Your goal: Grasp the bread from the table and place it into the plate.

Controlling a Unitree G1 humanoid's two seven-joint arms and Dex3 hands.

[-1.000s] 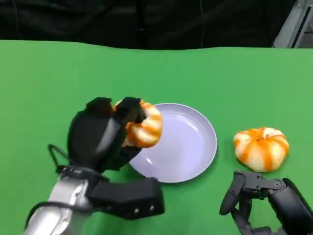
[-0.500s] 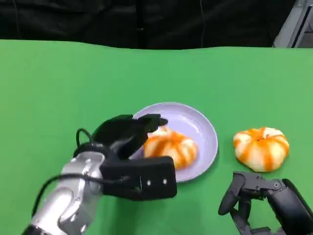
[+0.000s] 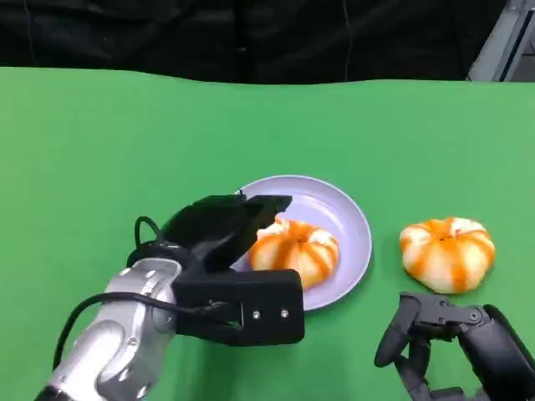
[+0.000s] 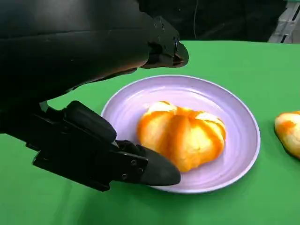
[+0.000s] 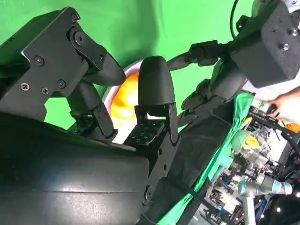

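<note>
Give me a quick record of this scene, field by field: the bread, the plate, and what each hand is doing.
bread in plate: orange-striped bun lying inside the lavender plate
second bread: bun on the green table, beside the plate, apart from it
left hand: left hand at the plate's near-left rim, fingers apart, holding nothing
right hand: right hand held above the table near the second bun, holding nothing
</note>
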